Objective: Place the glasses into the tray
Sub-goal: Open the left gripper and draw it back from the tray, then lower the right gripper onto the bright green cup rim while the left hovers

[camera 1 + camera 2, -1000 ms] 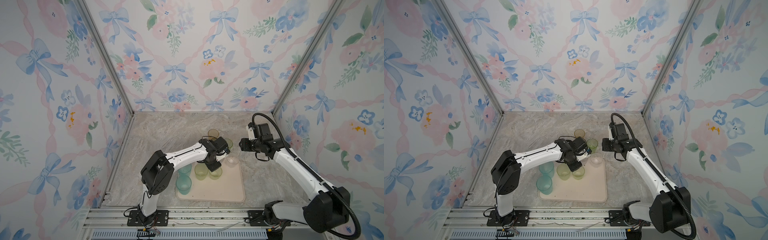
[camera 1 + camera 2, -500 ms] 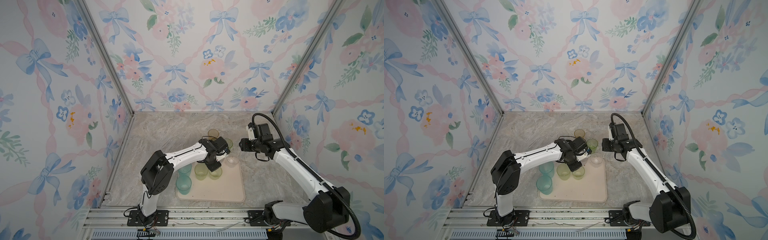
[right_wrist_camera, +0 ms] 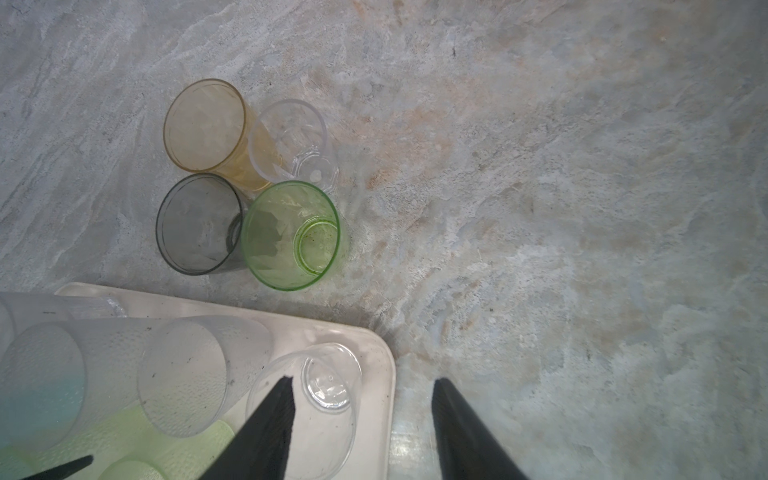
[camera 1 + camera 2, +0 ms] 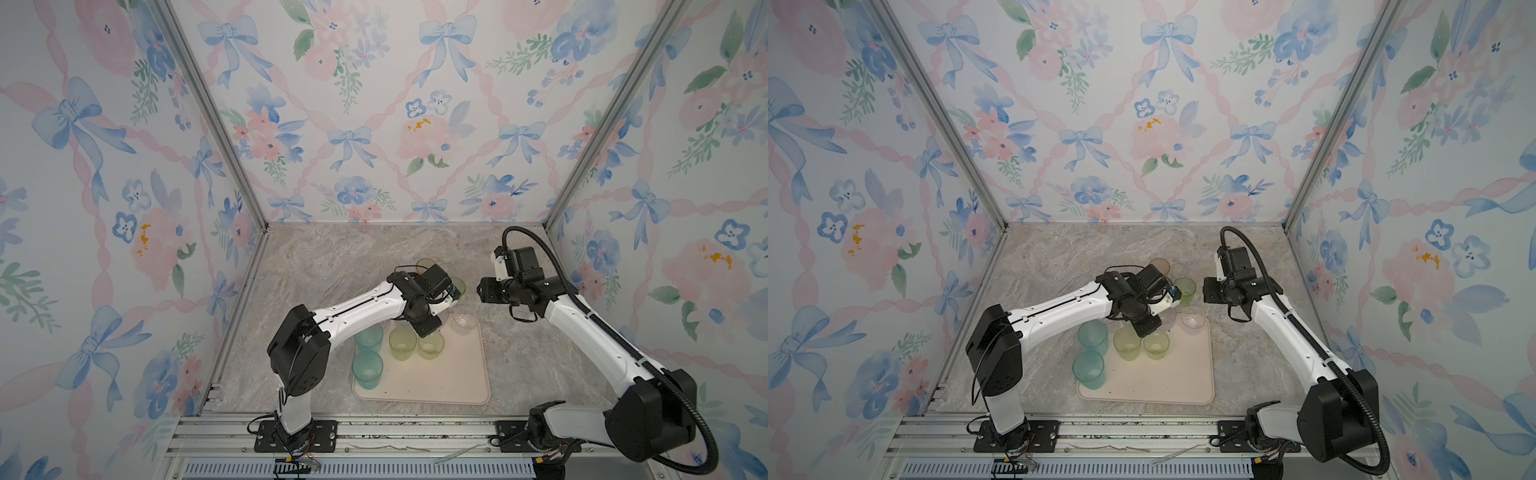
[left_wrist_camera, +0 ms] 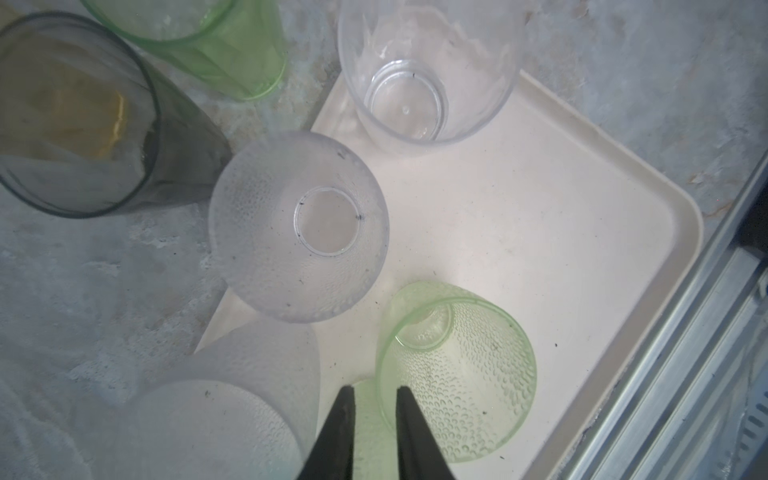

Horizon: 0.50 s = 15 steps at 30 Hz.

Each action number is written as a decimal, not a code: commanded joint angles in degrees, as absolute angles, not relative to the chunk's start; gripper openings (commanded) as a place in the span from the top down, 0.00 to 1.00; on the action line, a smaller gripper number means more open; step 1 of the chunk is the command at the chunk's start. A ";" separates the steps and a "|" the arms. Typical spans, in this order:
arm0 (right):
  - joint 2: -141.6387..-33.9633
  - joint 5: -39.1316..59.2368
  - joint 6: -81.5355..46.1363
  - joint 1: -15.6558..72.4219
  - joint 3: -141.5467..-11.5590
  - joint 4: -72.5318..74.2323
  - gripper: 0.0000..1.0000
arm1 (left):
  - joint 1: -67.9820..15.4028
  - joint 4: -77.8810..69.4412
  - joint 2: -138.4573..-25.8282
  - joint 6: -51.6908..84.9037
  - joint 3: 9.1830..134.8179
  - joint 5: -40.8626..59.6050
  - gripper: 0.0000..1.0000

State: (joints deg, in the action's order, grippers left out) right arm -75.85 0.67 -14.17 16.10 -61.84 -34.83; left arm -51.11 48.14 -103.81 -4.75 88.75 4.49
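3 floral wallpaper walls [image 4: 374,124] with blue bows, marbled grey-beige tabletop [image 4: 332,266], aluminium corner posts [image 4: 210,112], even light

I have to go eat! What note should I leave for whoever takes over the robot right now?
Left pincer: nearly shut at the rim of a pale green glass; grip unclear.
Right pincer: open, empty, by the tray corner.
In the tray already: that one, two teal glasses, another pale green glass, three frosted glasses, clear glass.
To do, on the table: amber glass, second clear glass, grey glass, bright green glass.
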 commanded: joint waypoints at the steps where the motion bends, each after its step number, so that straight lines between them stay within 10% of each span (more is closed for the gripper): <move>1: -77.25 1.84 -14.18 15.47 -62.26 -34.37 0.44 | -48.29 47.81 -98.51 -5.89 92.01 6.66 0.79; 15: -88.08 3.95 -12.09 15.55 -71.20 -37.05 0.56 | -26.09 22.42 -87.31 9.02 79.94 4.90 0.77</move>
